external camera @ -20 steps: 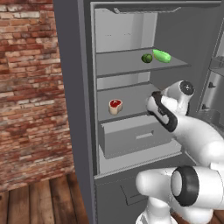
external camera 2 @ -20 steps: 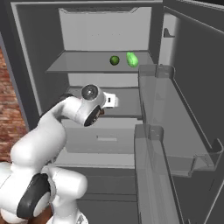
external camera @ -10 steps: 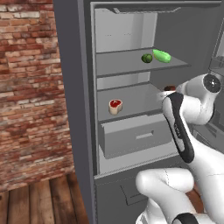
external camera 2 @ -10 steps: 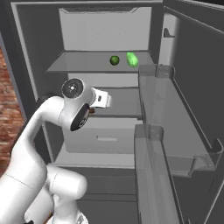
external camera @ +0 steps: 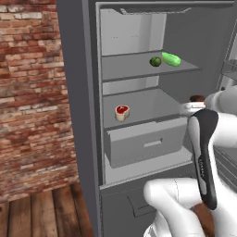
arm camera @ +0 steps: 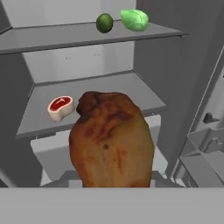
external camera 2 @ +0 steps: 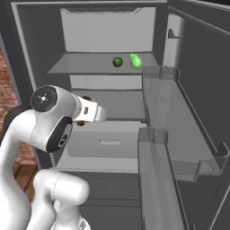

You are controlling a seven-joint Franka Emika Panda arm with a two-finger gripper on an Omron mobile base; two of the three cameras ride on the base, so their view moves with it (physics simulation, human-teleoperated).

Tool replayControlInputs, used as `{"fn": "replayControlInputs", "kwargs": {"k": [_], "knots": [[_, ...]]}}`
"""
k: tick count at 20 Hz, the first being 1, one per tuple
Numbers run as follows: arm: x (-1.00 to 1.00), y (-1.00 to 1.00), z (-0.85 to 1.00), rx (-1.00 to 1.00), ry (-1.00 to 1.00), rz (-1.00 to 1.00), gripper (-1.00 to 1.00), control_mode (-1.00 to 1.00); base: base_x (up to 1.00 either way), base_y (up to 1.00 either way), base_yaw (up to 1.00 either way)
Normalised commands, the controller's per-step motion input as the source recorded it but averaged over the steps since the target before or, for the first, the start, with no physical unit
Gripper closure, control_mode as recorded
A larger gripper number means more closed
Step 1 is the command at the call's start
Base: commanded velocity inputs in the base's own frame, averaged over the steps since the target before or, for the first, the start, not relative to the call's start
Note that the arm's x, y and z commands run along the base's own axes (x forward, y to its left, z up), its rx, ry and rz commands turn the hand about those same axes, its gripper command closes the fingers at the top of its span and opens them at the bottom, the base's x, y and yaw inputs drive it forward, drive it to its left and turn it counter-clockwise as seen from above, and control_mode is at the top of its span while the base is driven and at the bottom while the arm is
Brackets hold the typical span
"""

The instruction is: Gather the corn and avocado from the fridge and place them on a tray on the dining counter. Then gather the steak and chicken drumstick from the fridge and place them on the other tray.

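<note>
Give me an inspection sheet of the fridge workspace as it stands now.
Surface: open fridge; drawer below the middle shelf pushed in.
Job's things: steak on the middle shelf; avocado and corn on the upper shelf; chicken drumstick held close in front of the hand camera.
Clutter: nothing seen.
Grippers: gripper in front of the middle shelf, shut on the drumstick.
Cables: nothing seen.
Surroundings: brick wall, wooden floor, door bins.

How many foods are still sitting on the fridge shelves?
3: avocado and the corn beside it on the upper shelf, steak on the middle shelf. The arm may hide others.
</note>
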Motion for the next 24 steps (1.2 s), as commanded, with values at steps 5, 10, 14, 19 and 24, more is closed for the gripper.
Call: {"fn": "replayControlInputs", "kwargs": {"k": [5,10,14,19,24], "knots": [[-0.91,0.36,0.03,-0.01,0.00,-0.04,1.00,-1.00,0.00,0.00,0.00],[-0.40,0.38,-0.09,-0.09,0.06,-0.02,1.00,-1.00,0.00,0.00,0.00],[0.00,0.05,-0.01,0.00,0.02,0.00,1.00,-1.00,0.00,0.00,0.00],[-0.05,0.01,-0.02,0.00,0.00,0.00,1.00,1.00,-0.61,0.19,0.00],[0.00,0.00,0.00,0.00,0.00,0.00,1.00,1.00,-0.72,0.46,-0.02]]}}
